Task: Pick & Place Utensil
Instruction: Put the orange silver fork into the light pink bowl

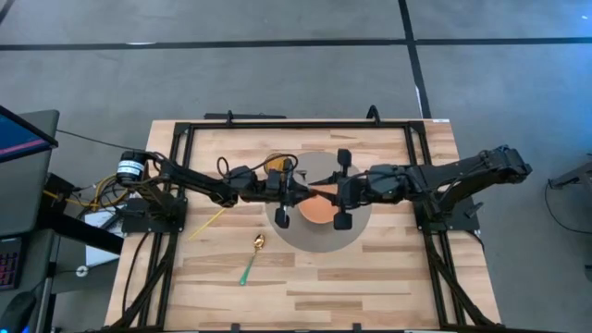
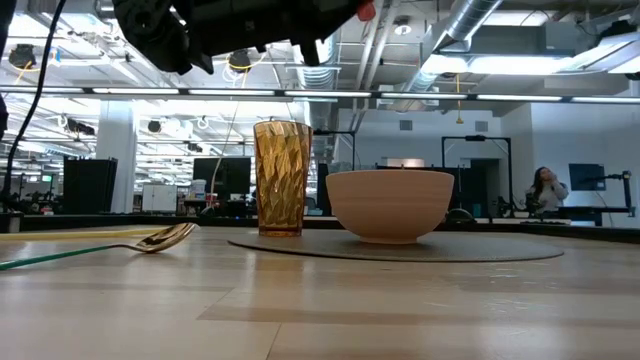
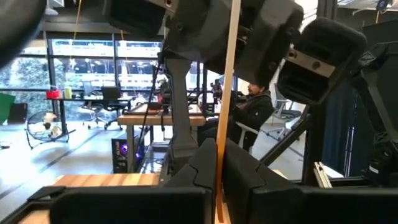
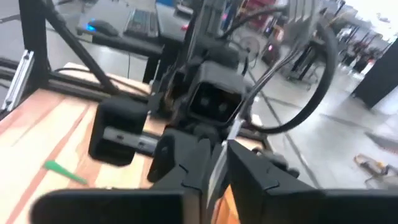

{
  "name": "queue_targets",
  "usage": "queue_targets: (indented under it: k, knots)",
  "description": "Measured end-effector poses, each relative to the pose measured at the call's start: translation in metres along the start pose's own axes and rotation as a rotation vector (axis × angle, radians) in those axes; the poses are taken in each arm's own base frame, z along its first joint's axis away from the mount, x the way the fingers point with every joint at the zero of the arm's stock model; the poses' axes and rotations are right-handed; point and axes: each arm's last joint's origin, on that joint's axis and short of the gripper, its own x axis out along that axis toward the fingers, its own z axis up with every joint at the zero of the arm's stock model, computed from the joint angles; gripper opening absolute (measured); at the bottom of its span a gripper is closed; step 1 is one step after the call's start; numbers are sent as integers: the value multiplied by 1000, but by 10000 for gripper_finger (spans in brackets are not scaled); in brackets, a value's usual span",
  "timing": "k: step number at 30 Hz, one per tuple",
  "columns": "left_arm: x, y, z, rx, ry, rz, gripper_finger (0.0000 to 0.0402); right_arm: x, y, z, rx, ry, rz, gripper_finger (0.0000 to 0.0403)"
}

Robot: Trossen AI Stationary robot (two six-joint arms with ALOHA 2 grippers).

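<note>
Both arms meet above the round grey mat [image 1: 359, 236], the left end effector [image 1: 298, 192] and right end effector [image 1: 326, 191] each clenched on one thin orange-handled utensil [image 1: 319, 191]. A gold spoon with green handle [image 1: 252, 258] lies on the wooden worktop [image 1: 370, 287].

The right tool [image 4: 214, 163] pinches a thin utensil [image 4: 231, 132] facing the other arm [image 4: 214, 99].

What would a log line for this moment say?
left tool: shut on utensil | right tool: shut on utensil | above bowl | spoon: on table

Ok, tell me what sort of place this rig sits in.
Probably an open-plan robotics lab or workshop: exposed ceiling ducts, desks with monitors behind the wooden table, and a seated person.
</note>
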Motion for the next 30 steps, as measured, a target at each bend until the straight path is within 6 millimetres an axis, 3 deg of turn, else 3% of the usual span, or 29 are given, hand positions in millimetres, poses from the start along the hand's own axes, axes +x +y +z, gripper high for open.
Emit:
queue_targets:
  k: [8,13,18,21,24,30]
  knots:
    - [-5,-10,8,-174,123,12,9,-10,5,-2,-39,67,-39,109]
    - [-22,-15,39,-268,234,93,9,-28,5,-7,-97,174,-139,133]
    - [-53,-10,64,-537,386,238,10,-42,4,-7,-96,197,-190,151]
    - [-68,-4,62,-750,493,325,10,-47,3,-4,-85,178,-194,156]
    - [-71,-4,60,-916,553,307,10,-50,1,-3,-78,168,-194,157]
    - [-53,-14,53,-883,622,233,10,-50,1,-3,-79,171,-194,153]
